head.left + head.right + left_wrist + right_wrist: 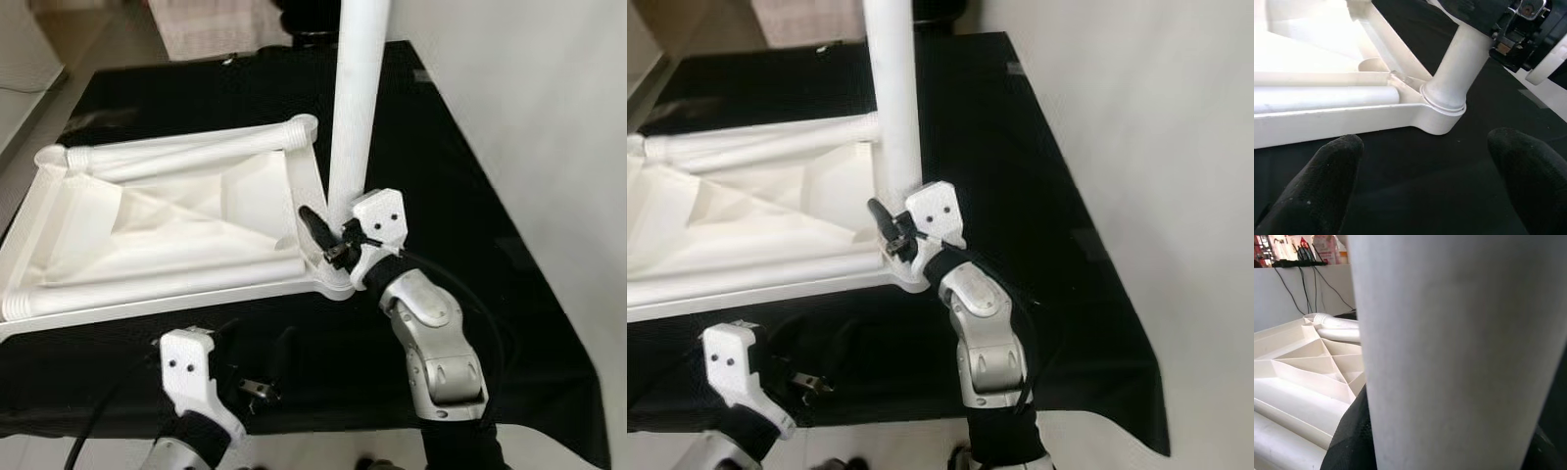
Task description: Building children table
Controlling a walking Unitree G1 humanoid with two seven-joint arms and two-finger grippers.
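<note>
A white plastic tabletop (147, 305) lies upside down on a black cloth. One white leg (355, 108) stands upright in its near right corner socket (1442, 105). My right gripper (331, 238) is shut on this leg just above the socket, and the leg (1459, 347) looms close in the right wrist view. Three loose legs lie on the underside, two along the far rim (196, 152) and one along the near rim (167, 279). My left gripper (257, 357) hovers open over the cloth in front of the tabletop, holding nothing, with its fingertips (1327, 181) spread wide towards the socket.
The black cloth (470, 196) covers a low surface whose front edge runs just before me and whose right edge slants away. Pale floor (549, 117) lies to the right. A light fabric (211, 24) sits beyond the far edge.
</note>
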